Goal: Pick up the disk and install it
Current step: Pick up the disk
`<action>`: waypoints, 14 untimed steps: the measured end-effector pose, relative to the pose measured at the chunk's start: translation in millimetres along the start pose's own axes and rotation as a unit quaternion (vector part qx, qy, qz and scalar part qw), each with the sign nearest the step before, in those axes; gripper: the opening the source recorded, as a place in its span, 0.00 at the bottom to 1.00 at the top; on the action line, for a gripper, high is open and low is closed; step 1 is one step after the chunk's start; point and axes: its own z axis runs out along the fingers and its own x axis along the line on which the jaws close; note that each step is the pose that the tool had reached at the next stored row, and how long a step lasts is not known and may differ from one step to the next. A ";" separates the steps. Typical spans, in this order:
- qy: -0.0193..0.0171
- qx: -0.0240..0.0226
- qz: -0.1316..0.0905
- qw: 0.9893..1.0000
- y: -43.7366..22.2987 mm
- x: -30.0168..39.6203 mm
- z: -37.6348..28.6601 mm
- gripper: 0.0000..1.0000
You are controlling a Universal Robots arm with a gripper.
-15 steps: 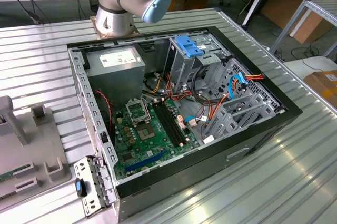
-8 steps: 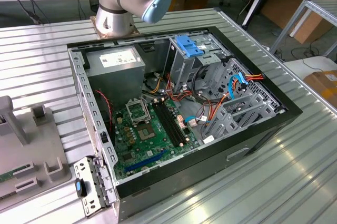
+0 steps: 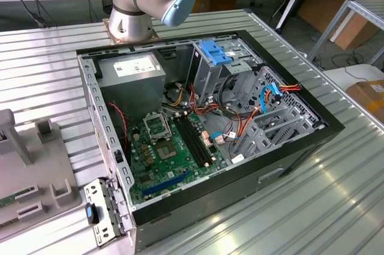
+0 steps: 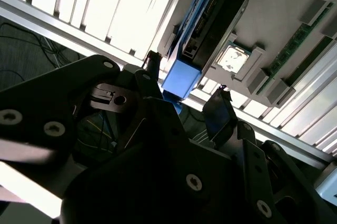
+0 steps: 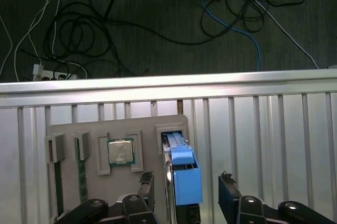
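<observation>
The disk (image 5: pixel 184 174) stands on edge in a slot of a grey holder plate (image 5: pixel 100 132), its blue carrier frame facing the camera; its dark body and blue end (image 4: pixel 181 79) also appear in the second wrist view. My gripper (image 5: pixel 187 190) is open and straddles the disk, one fingertip (image 5: pixel 146 186) on each side with a small gap to the frame. In the second wrist view the gripper (image 4: pixel 185 84) sits the same way around the blue end. The open computer case (image 3: pixel 204 123) lies on the slatted metal table (image 3: pixel 336 207).
A processor chip (image 5: pixel 120 151) and a memory stick (image 5: pixel 81 174) sit in the holder beside the disk. In the case are a grey power-supply box (image 3: pixel 132 75), a drive cage with a blue latch (image 3: pixel 215 54) and loose cables. The table edge (image 5: pixel 168 84) lies just beyond the holder.
</observation>
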 end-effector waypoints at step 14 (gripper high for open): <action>0.000 0.000 -0.001 1.000 -0.1 0.2 3.7 0.60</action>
